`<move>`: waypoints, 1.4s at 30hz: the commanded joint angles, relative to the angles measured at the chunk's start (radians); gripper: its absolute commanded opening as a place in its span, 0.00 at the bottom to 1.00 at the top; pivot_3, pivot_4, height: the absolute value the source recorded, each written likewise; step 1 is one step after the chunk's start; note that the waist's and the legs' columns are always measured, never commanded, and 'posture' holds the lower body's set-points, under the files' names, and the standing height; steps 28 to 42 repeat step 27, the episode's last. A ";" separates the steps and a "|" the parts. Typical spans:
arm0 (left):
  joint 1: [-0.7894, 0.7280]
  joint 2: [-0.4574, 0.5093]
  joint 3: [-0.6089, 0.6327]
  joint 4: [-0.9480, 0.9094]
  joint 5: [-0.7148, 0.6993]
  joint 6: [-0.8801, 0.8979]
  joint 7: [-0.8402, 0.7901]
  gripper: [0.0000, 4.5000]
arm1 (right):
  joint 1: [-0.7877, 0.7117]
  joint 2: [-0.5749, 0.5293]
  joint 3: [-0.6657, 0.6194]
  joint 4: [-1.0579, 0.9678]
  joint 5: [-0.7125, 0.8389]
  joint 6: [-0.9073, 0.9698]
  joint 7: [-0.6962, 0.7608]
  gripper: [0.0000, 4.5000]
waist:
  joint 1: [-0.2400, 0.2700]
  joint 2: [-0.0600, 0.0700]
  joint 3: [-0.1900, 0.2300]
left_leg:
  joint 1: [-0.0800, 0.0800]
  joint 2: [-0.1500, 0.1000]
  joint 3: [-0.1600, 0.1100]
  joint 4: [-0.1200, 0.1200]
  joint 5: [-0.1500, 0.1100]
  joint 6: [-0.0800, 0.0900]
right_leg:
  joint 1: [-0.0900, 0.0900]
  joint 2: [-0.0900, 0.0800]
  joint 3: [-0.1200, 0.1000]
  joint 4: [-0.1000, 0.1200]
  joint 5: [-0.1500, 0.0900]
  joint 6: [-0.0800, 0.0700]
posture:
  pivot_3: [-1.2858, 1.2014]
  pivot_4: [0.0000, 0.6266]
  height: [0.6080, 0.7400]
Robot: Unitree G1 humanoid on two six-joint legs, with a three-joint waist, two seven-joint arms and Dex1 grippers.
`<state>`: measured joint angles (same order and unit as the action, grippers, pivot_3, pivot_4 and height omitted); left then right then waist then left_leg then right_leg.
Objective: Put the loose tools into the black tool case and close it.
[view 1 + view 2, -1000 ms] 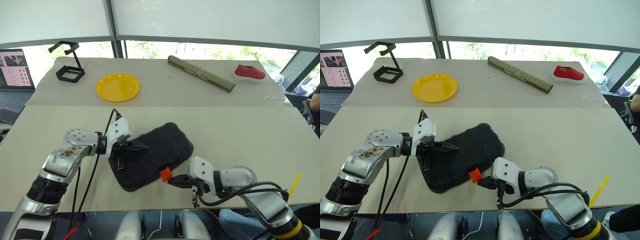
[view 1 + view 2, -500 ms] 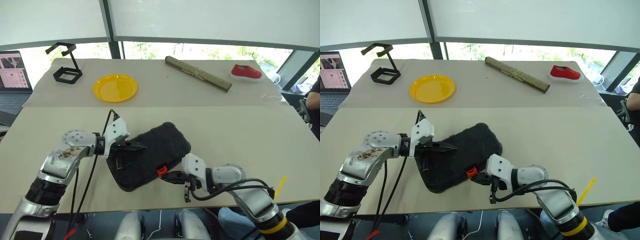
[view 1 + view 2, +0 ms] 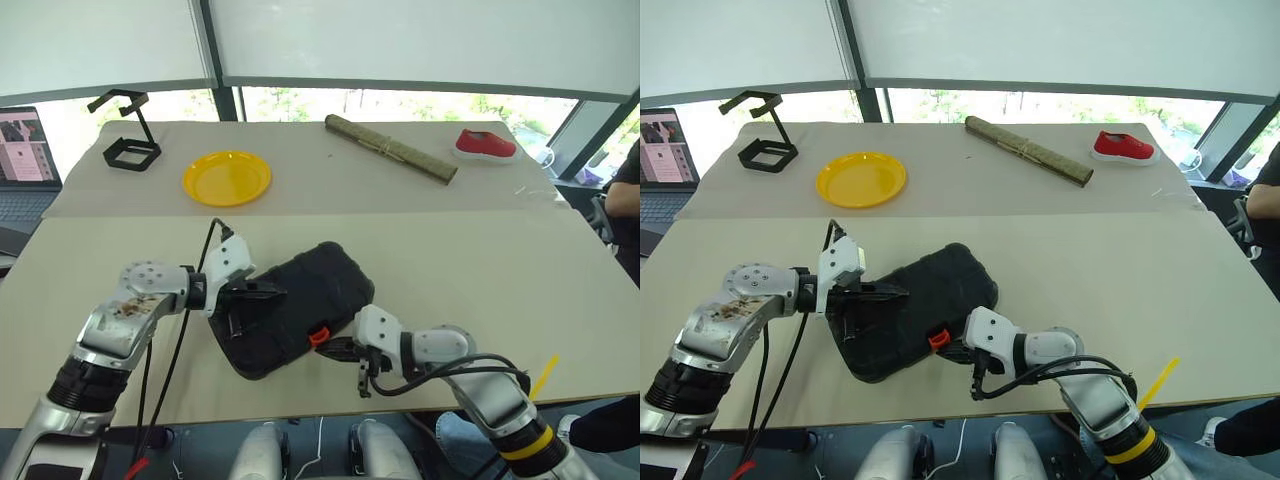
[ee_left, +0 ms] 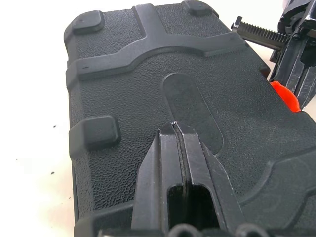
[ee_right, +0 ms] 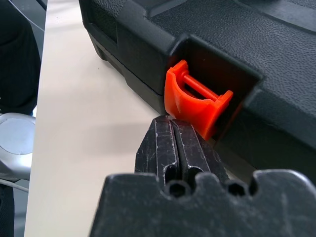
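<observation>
The black tool case [image 3: 300, 305] lies closed and slanted on the near table. Its small orange latch [image 3: 319, 335] sits on the front edge, sticking out from its recess [image 5: 197, 101]. My left gripper [image 3: 280, 293] is shut, and its tips rest on the textured lid [image 4: 148, 74] near the oval panel. My right gripper [image 3: 335, 347] is shut too, with its tips right against the underside of the latch and nothing between the fingers [image 5: 170, 138]. The loose tools are out of view.
On the far table are a yellow plate [image 3: 227, 177], a black wire stand [image 3: 125, 145], a long brown roll [image 3: 390, 148] and a red shoe [image 3: 484, 144]. A laptop [image 3: 22, 150] stands at the far left. A yellow strip [image 3: 543, 378] pokes up at the front right edge.
The whole picture has shifted a little. My right arm has edged in toward the case, with its tips staying at the latch. The left gripper stays on the lid, and both remain shut.
</observation>
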<state>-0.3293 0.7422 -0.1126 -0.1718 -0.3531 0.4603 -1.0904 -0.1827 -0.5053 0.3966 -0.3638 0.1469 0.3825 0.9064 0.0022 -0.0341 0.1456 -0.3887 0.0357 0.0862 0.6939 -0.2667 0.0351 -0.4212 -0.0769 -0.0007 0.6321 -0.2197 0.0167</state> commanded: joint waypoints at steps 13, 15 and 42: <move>0.582 0.012 0.554 -0.035 -0.113 -0.255 0.039 1.00 | 0.165 -0.219 -0.529 0.142 0.251 -0.404 0.251 0.89 | -0.014 0.001 0.000 | 0.004 0.003 0.007 -0.006 -0.001 -0.001 | -0.001 0.000 0.004 -0.003 -0.002 0.000 | 0.52 0.24 1.00; 0.663 -0.012 0.598 -0.020 -0.070 -0.318 0.067 1.00 | 0.122 -0.232 -0.563 0.237 0.269 -0.428 0.279 0.99 | -0.014 0.001 0.000 | 0.005 0.003 0.007 -0.006 -0.002 -0.001 | 0.000 -0.001 0.005 -0.003 -0.002 0.000 | 0.52 0.24 1.00; 0.737 -0.080 0.618 -0.019 0.014 -0.488 0.182 1.00 | 0.036 -0.235 -0.552 0.451 0.235 -0.584 0.345 0.99 | 0.010 -0.002 0.002 | 0.001 0.003 0.010 -0.007 -0.002 -0.002 | -0.003 -0.002 0.006 -0.005 -0.003 -0.005 | 0.52 0.24 1.00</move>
